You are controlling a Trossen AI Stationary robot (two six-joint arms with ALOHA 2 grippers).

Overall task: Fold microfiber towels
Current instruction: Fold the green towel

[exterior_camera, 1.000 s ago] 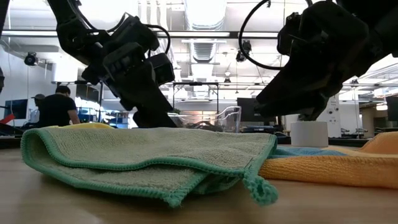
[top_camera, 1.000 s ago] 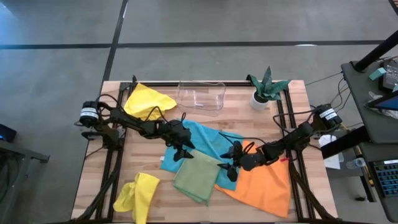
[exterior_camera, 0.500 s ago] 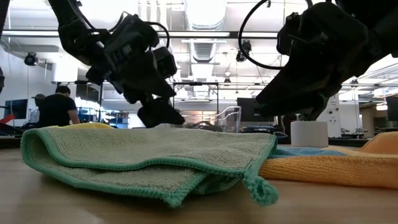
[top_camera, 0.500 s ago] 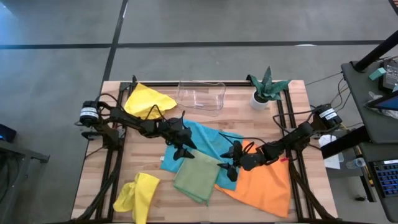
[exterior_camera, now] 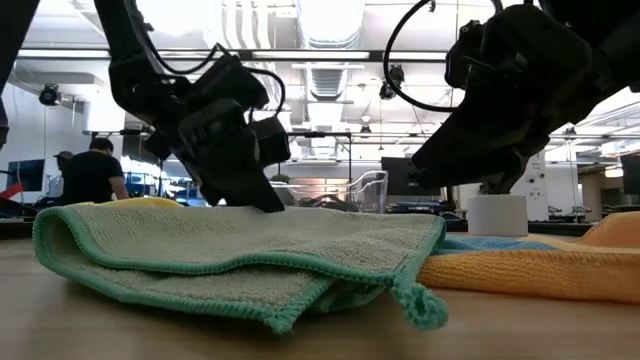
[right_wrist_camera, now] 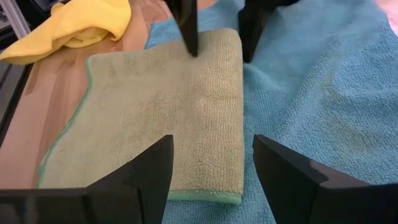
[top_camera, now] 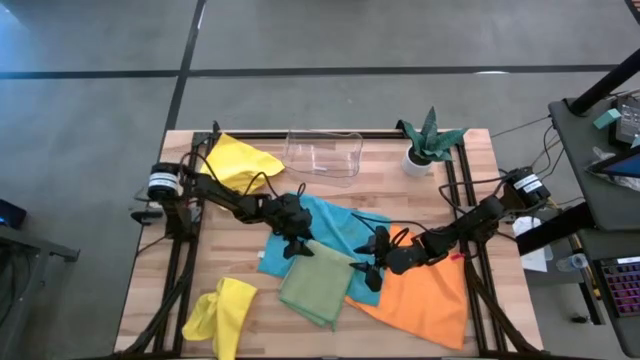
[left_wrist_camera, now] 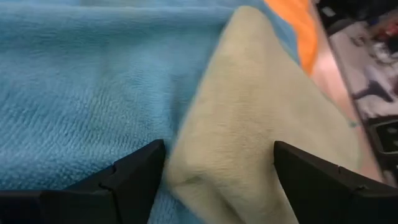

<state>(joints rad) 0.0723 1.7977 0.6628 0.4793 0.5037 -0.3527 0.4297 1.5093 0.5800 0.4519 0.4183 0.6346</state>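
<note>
A sage green towel (top_camera: 318, 285), folded over, lies on the table's near middle, partly on a turquoise blue towel (top_camera: 325, 230) and beside an orange towel (top_camera: 425, 300). One yellow towel (top_camera: 240, 160) lies crumpled at the far left and another (top_camera: 220, 315) at the near left. My left gripper (top_camera: 297, 245) is open and low over the green towel's far corner (left_wrist_camera: 236, 124), one finger on each side of it. My right gripper (top_camera: 366, 265) is open and hovers above the green towel's right edge (right_wrist_camera: 233, 124). My left gripper has its fingertips (right_wrist_camera: 189, 46) down at the green towel's far corner (right_wrist_camera: 217, 37), slanting down from the table's left. One tip stands over the green cloth and the other over the blue towel. Whether they touch the cloth I cannot tell.
A clear plastic tray (top_camera: 325, 152) stands at the far middle, and a small plant in a white pot (top_camera: 428, 145) at the far right. Bare wood (top_camera: 150, 290) shows along the table's near left.
My left gripper has come down toward the green towel's far corner and turned a little, its fingers staying open. The towels lie as before.
</note>
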